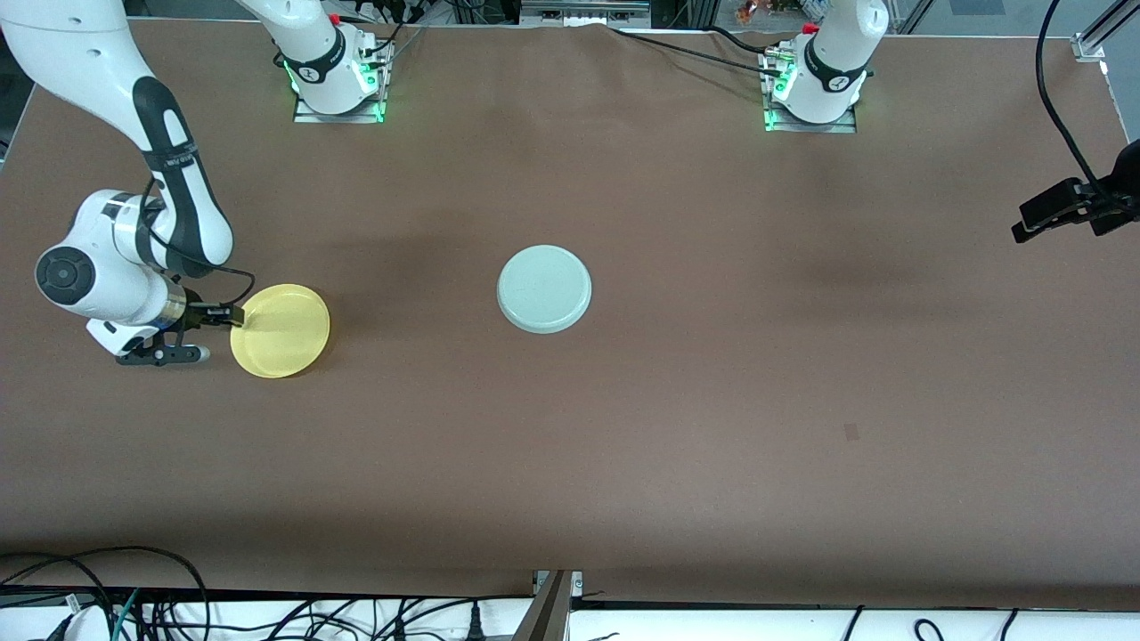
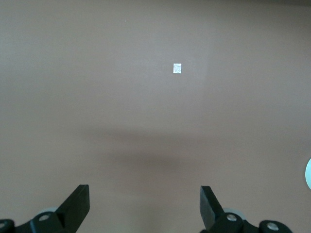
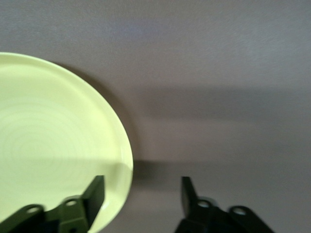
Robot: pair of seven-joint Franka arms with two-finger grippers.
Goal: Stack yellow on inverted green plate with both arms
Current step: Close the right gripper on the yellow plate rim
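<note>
The yellow plate (image 1: 283,331) lies rim up on the brown table toward the right arm's end. My right gripper (image 1: 228,316) is low at the plate's edge and open. In the right wrist view the gripper (image 3: 142,187) straddles the rim, with one finger over the yellow plate (image 3: 53,141) and the other outside it. The pale green plate (image 1: 544,288) lies upside down at the table's middle, apart from both grippers. My left gripper (image 1: 1024,227) hangs open and empty over the left arm's end of the table. The left wrist view shows the gripper (image 2: 145,191) over bare table.
Both arm bases (image 1: 338,85) (image 1: 815,93) stand along the table's edge farthest from the front camera. A small dark patch (image 1: 851,433) marks the cloth nearer the front camera. A small white tag (image 2: 177,68) shows in the left wrist view. Cables (image 1: 134,605) run along the near edge.
</note>
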